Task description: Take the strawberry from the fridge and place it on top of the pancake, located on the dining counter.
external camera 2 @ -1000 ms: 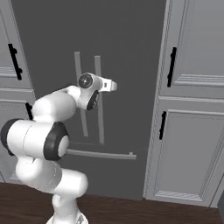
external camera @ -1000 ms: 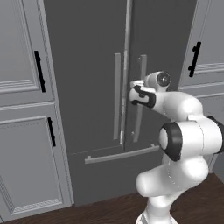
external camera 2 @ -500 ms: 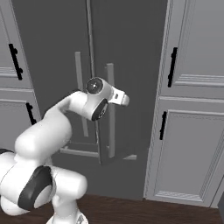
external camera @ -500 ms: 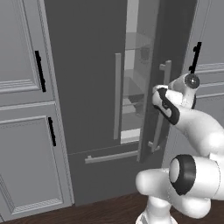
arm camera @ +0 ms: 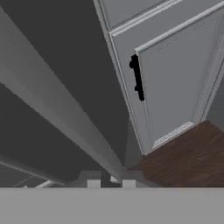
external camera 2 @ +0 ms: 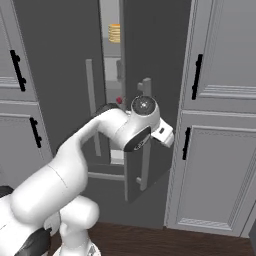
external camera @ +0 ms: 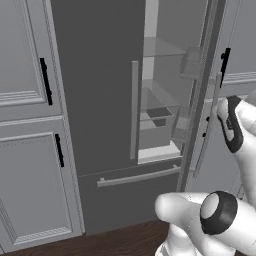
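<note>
The white arm bends up from the base and reaches forward to the tall dark grey French-door fridge (external camera: 95,90), whose right door (external camera 2: 150,60) stands swung partly out toward the robot while the left door is closed. In the right base view the wrist sits level, right against the long grey bar handle (external camera 2: 146,135) of that open door, about halfway down its length. In the hand view the hand (arm camera: 111,183) looks along the door's dark face, its two small pale grey fingertips (arm camera: 93,183) rising close together at either side of the foot of the long grey bar. They stand narrow around the handle, though whether they actually press on it I cannot tell.

The handle's long axis runs upright, parallel to the door edge. Through the gap between the doors the pale grey interior shows glass shelves. The tiny bright red strawberry (external camera 2: 119,100) sits on a shelf inside, just above and to the left of the wrist and behind the door the hand is on. It is too small to tell which way it points. Higher up, a yellow-golden pancake stack (external camera 2: 114,33) rests on an upper shelf. Light grey panelled cabinets (external camera 2: 220,130) with black handles lie just to the right of the hand.
</note>
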Motion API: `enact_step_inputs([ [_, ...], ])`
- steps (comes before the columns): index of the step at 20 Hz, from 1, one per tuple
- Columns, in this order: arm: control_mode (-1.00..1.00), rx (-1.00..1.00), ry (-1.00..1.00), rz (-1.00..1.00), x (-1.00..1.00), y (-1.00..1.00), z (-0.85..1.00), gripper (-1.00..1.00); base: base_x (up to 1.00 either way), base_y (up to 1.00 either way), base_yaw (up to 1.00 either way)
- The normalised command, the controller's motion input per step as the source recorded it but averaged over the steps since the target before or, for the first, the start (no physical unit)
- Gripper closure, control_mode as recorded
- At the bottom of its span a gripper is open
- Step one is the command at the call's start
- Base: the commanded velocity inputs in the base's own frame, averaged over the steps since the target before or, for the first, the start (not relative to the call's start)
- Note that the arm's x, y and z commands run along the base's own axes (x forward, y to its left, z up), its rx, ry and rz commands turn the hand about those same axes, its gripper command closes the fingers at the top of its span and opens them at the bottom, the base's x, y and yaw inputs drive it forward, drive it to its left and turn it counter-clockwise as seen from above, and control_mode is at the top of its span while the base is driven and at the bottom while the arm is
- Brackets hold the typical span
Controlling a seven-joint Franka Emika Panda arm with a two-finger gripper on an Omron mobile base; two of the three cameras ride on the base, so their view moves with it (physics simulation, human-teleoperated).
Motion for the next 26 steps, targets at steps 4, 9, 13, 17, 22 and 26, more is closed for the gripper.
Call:
enact_step_inputs([
  [4,-1.00,0.10,0.05,-0.17,-1.00,-0.55,0.28,-1.00,0.00,0.00,0.00],
  [9,-1.00,-0.43,0.40,-0.01,-0.54,0.85,0.40,-1.00,0.00,0.00,0.00],
  [13,-1.00,-0.54,0.55,0.10,-0.33,0.96,0.04,-1.00,0.00,0.00,0.00],
  [17,-1.00,-0.49,0.47,0.34,-0.30,0.99,-0.01,-1.00,0.00,0.00,0.00],
  [22,-1.00,-0.42,0.38,0.59,-0.06,0.72,-0.14,-1.00,0.00,0.00,0.00],
  [26,-1.00,-0.21,0.05,0.66,0.39,0.25,-0.18,-1.00,0.00,0.00,0.00],
])
